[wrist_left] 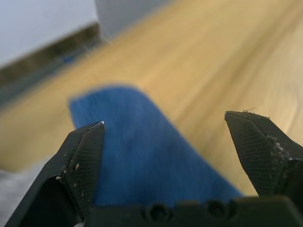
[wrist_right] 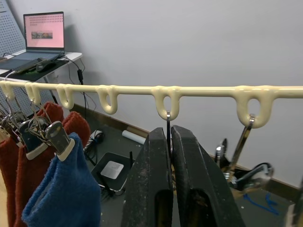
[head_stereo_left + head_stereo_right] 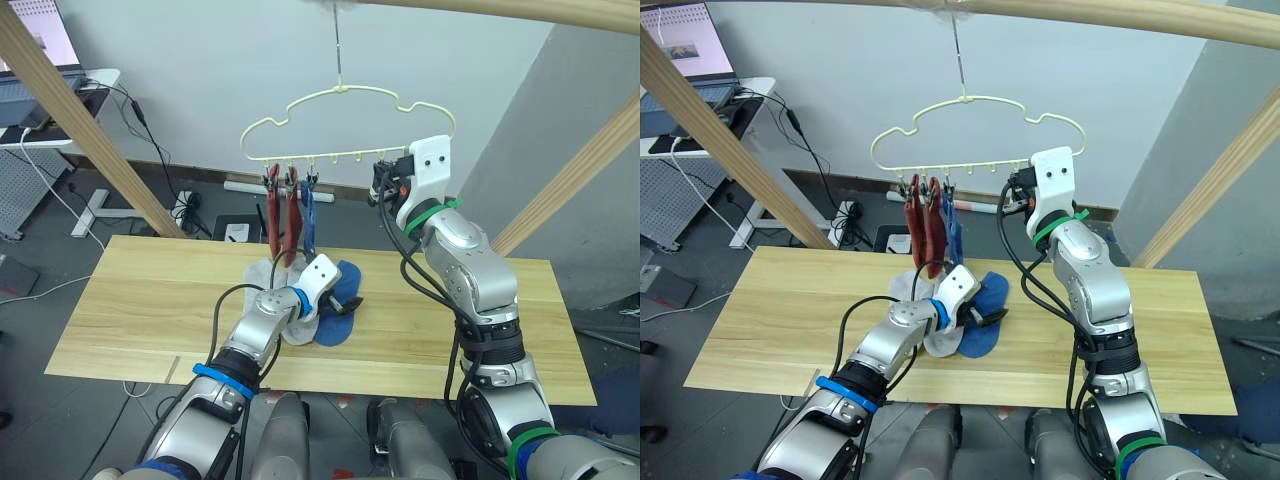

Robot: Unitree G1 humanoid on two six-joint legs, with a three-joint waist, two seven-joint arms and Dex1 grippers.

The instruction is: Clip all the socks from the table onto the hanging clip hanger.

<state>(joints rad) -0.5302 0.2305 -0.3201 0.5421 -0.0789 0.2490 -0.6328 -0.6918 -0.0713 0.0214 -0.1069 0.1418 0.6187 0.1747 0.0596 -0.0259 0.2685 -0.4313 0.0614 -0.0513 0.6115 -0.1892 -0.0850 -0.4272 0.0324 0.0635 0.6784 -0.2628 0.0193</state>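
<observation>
1. Nearest, the left gripper [image 3: 352, 304] hovers low over the table [image 3: 130, 310], jaws spread wide, above a blue sock [image 3: 338, 290] lying beside a grey sock [image 3: 300, 327].
2. Farther back, the right gripper [image 2: 170, 142] is raised at the clip hanger [image 3: 345, 125], jaws pressed together around a clip's thin wire.
3. Two rust-red socks [image 3: 280, 220] and one blue sock [image 3: 309, 220] hang clipped already.
4. Likely step: picking up the fourth sock. Next, the left jaws must descend and pinch the blue fabric.

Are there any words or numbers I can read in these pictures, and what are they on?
None can be read.
The laptop screen shows lines of text and a small picture, too small to read.
The socks, clip hanger and table carry no writing.
</observation>
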